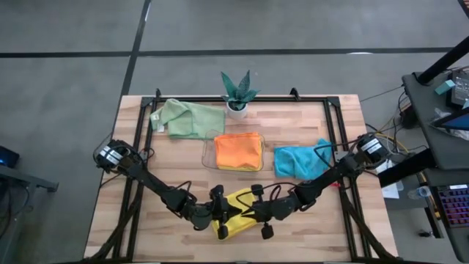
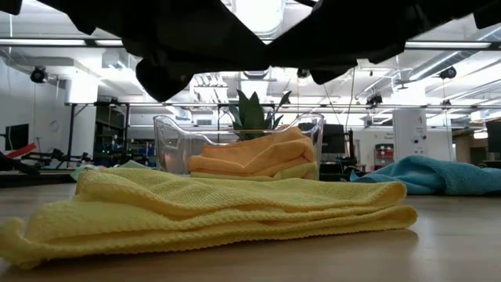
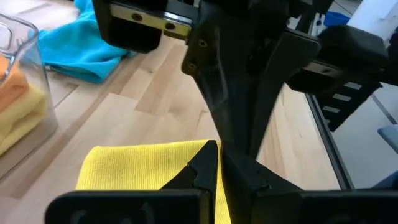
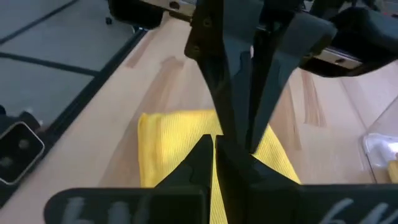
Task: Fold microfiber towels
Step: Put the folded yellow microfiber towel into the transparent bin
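Observation:
A folded yellow towel lies flat on the wooden table near its front edge. My left gripper and my right gripper hover just above it, both shut. They point at each other tip to tip, with nothing between the fingers. An orange towel lies folded in the clear tray, on top of another yellow one. A teal-blue towel lies crumpled at the right. A pale green towel lies at the far left.
A small potted plant stands at the middle of the far edge, behind the tray. Black frame rails run along the table's left, right and far sides. Bare wood shows at the near left and near right corners.

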`<action>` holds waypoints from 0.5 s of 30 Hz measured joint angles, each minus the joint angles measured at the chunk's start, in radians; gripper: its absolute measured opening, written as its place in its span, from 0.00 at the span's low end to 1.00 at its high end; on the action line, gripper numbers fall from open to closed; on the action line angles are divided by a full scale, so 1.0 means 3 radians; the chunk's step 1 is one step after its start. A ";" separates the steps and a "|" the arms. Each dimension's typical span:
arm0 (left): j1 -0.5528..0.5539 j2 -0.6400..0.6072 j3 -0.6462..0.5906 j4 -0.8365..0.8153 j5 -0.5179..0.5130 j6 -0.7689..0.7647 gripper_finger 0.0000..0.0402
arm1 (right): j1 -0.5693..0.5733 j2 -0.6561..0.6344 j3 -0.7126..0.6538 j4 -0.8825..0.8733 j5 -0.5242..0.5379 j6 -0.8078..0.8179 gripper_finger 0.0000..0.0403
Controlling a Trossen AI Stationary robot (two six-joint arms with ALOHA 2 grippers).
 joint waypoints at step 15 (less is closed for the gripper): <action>0.0035 0.0002 -0.0002 0.0004 -0.0002 0.0001 0.01 | -0.0029 0.0017 -0.0001 -0.0125 0.0000 -0.0085 0.03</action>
